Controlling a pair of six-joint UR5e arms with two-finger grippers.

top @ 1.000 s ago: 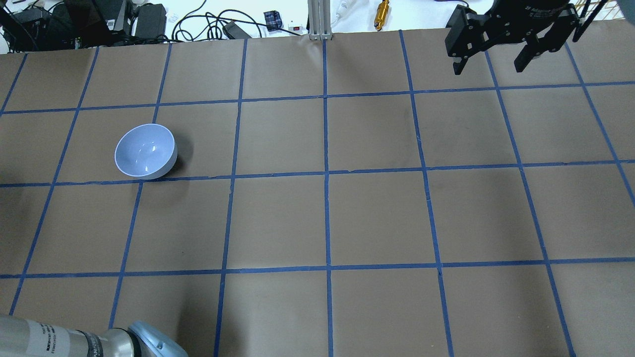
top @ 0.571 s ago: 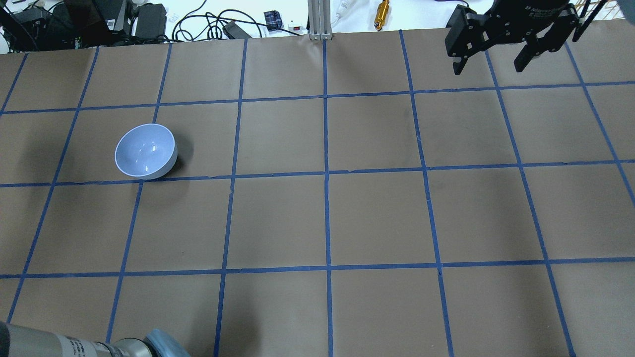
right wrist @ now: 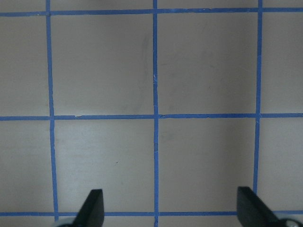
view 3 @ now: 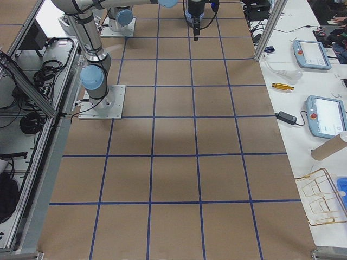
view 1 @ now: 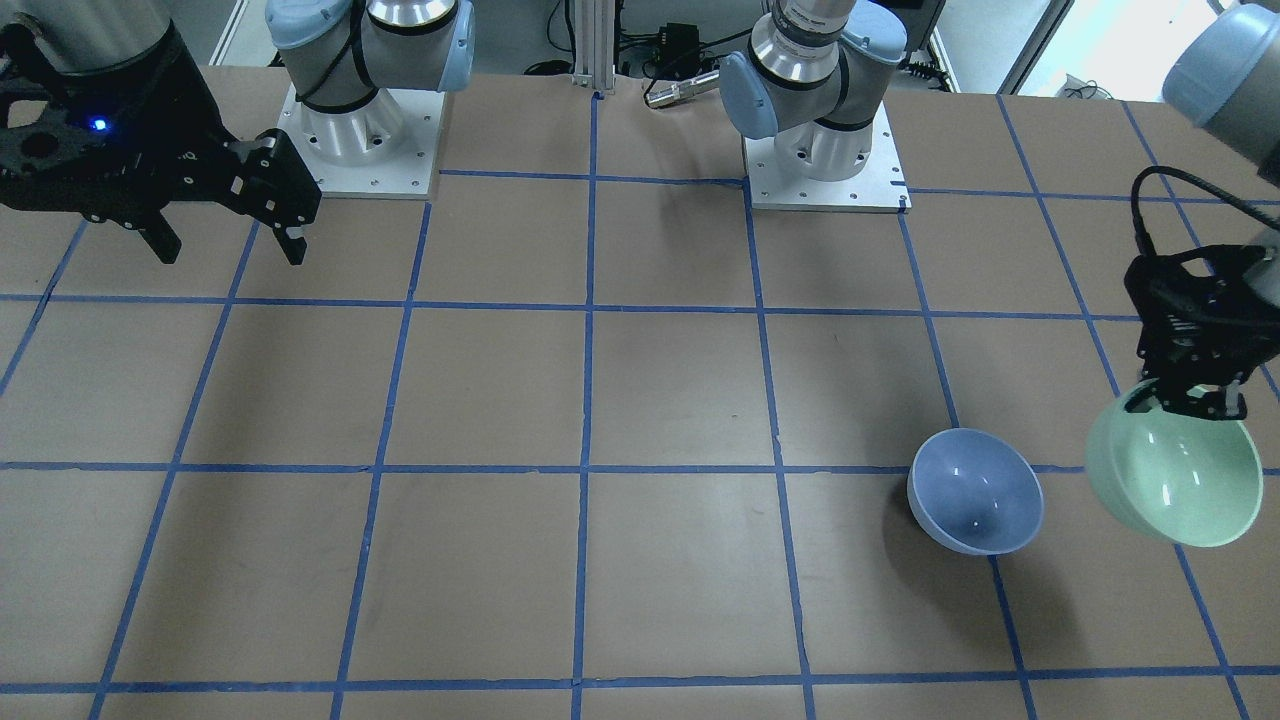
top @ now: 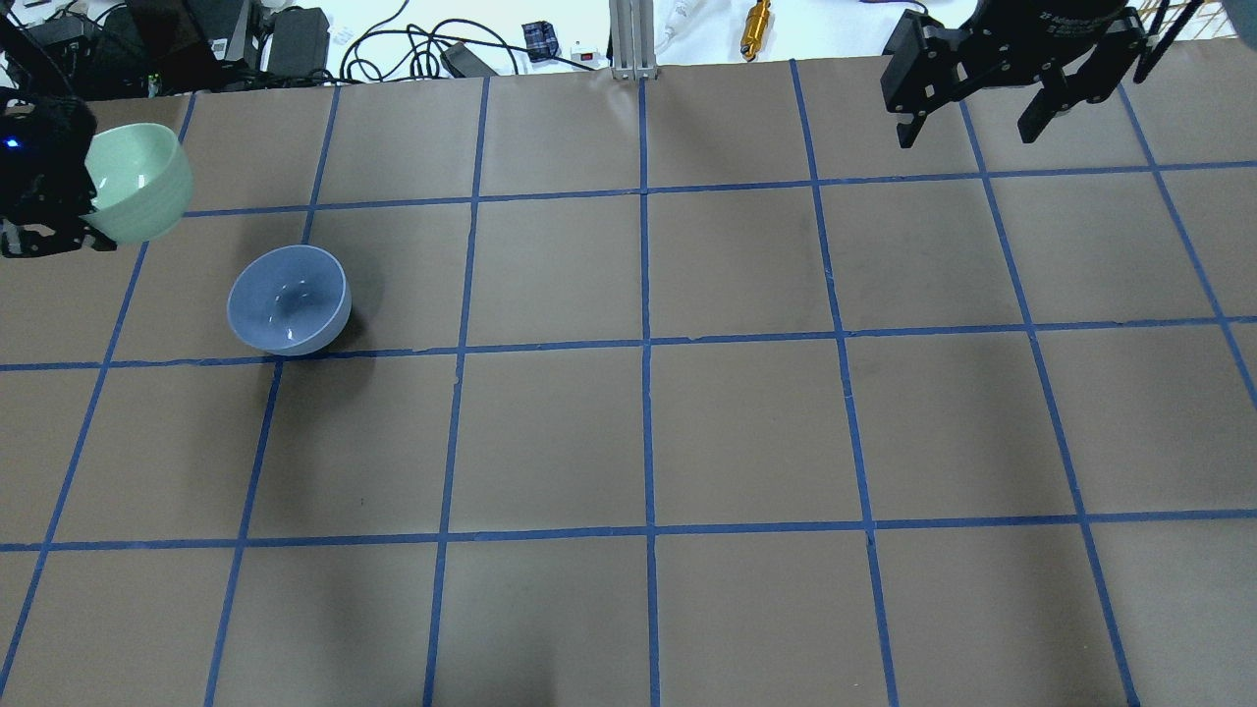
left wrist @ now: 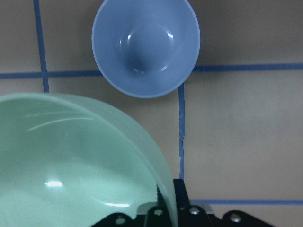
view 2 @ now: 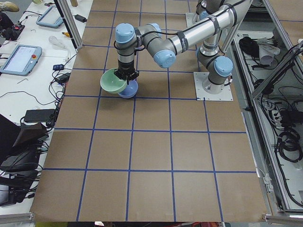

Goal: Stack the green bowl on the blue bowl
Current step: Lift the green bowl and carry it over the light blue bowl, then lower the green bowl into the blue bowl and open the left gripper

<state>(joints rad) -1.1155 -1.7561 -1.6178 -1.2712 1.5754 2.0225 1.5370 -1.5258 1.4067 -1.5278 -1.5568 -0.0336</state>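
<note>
The blue bowl [top: 289, 299] sits upright on the brown paper at the table's left; it also shows in the front view [view 1: 975, 491] and the left wrist view [left wrist: 146, 46]. My left gripper [top: 59, 201] is shut on the rim of the green bowl [top: 137, 183] and holds it tilted in the air, to the left of and beyond the blue bowl. The green bowl also shows in the front view [view 1: 1175, 472] and fills the left wrist view's lower left [left wrist: 71, 161]. My right gripper [top: 972, 128] is open and empty, high over the far right of the table.
Blue tape lines [top: 645, 344] divide the brown paper into squares. Cables and small devices [top: 295, 39] lie beyond the far edge. The two arm bases [view 1: 825, 150] stand on plates at the robot's side.
My left arm left the near-left corner, and its gripper with the green bowl has come into the overhead view at far left. The blue bowl now lies in shadow. The right gripper has not moved.
</note>
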